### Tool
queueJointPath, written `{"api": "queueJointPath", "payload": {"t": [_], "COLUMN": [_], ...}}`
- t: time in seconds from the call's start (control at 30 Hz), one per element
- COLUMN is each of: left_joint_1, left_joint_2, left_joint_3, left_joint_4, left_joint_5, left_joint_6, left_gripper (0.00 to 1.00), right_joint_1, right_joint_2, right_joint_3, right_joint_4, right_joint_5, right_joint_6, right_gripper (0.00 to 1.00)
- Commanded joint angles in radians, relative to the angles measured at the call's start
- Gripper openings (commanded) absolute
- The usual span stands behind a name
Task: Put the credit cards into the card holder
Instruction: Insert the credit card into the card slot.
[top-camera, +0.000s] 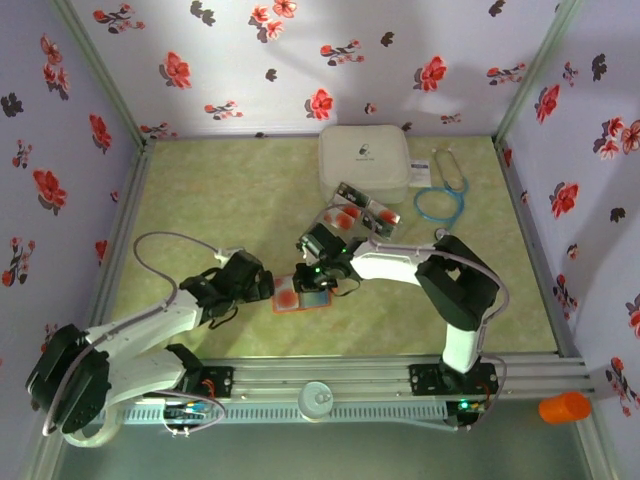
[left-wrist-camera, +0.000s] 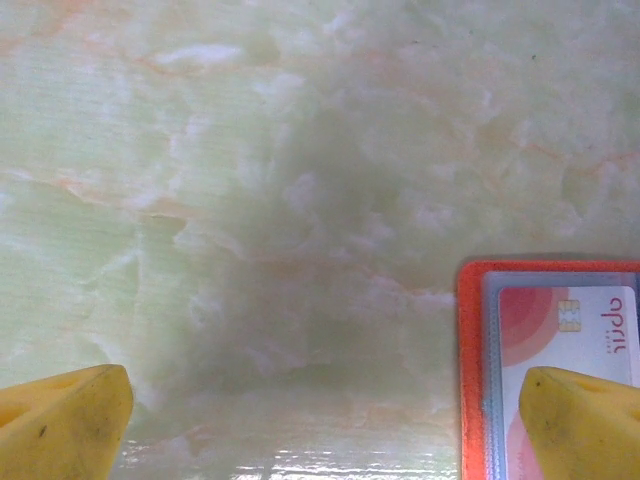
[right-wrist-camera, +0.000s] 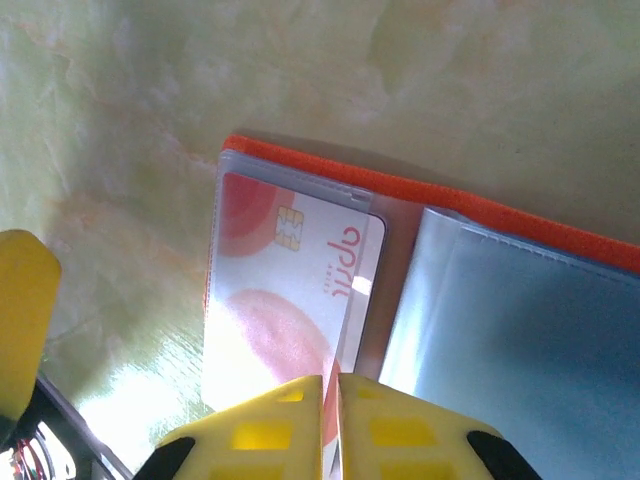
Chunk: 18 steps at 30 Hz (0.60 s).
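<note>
The orange card holder (top-camera: 290, 298) lies open on the table between both grippers, with its grey-blue inside (right-wrist-camera: 520, 330) facing up. A credit card (right-wrist-camera: 280, 290) with red patches and a chip sits in the left clear sleeve. My right gripper (right-wrist-camera: 331, 385) has its jaws almost together, and the card's near end shows through the thin slit. It sits over the holder's far side. My left gripper (left-wrist-camera: 325, 430) is wide open just left of the holder (left-wrist-camera: 470, 380), with one fingertip (left-wrist-camera: 580, 420) over that card (left-wrist-camera: 570, 320). Two more credit cards (top-camera: 345, 218) (top-camera: 372, 208) lie farther back.
A big white rounded case (top-camera: 363, 160) stands at the back, with a blue looped tube (top-camera: 445, 200) to its right. An orange cylinder (top-camera: 565, 407) lies outside the table's front rail at the right. Flowered walls enclose the table on three sides.
</note>
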Motion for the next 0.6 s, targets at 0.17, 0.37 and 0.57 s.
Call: {"api": "queueJointPath", "payload": {"t": [0.17, 0.37, 0.57], "left_joint_1": [0.009, 0.010, 0.009], "left_joint_2": [-0.069, -0.111, -0.127], "left_joint_3": [-0.117, -0.255, -0.259], "left_joint_4": [0.058, 0.187, 0.187], "left_joint_5": [-0.039, -0.053, -0.053], "left_joint_6": [-0.111, -0.211, -0.194], "left_gripper": [1.00, 1.00, 1.00], "right_joint_1": [0.007, 0.007, 0.009], "right_joint_2": [-0.037, 0.000, 0.035], "right_joint_3": [0.022, 0.058, 0.083], "right_joint_4": [-0.084, -0.104, -0.101], "right_joint_5": [0.018, 0.003, -0.007], "right_joint_6": [-0.056, -0.074, -0.070], "right_gripper": [0.10, 0.08, 0.07]}}
